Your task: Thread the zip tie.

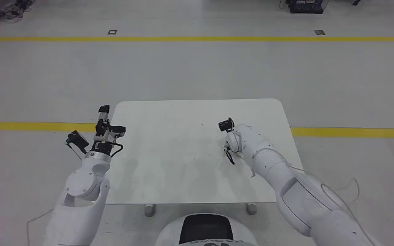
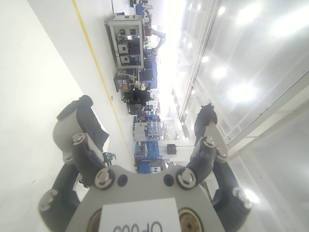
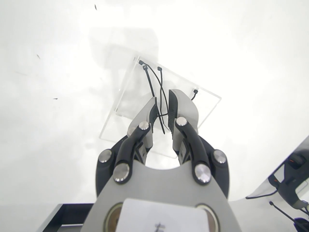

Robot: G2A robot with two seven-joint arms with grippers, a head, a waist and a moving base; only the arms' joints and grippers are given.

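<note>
Black zip ties (image 3: 150, 80), loose and crossed, inside a clear tray (image 3: 210, 95) on the white table (image 1: 184, 123). Directly over the tray, right gripper (image 3: 162, 96) — fingers narrowly parted, straddling two of the ties' strands, no firm grip visible on either. One more tie near the tray's rim, just beside the same gripper. Well apart from the tray, across the table, left gripper (image 2: 144, 106) — fingers spread wide, holding nothing.

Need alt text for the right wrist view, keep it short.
The right gripper, fingers slightly apart, sits over a clear square tray on the white table, with black zip ties running between its fingers. One more zip tie lies on the tray beside one finger.
</note>
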